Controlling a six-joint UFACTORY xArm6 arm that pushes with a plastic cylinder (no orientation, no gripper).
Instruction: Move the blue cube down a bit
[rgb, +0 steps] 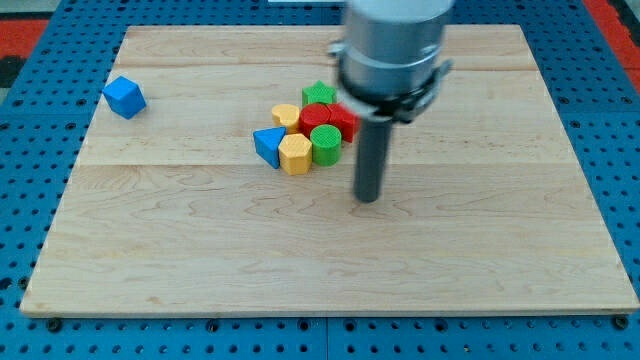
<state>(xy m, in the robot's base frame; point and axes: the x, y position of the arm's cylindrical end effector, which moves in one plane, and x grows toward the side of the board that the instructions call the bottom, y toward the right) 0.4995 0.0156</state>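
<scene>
I see a light wooden board (200, 250) lying on a blue surface with holes (20, 150). The blue cube (124, 97) sits alone near the view's left top corner. Near the middle, 7 blocks huddle together: a blue triangle (267, 146), 2 yellow blocks (295, 155) (286, 115), a green cylinder (325, 144), a green star (319, 95), and 2 red blocks (317, 116) (345, 120). My tip (368, 198) rests on the board just right of and below them.
</scene>
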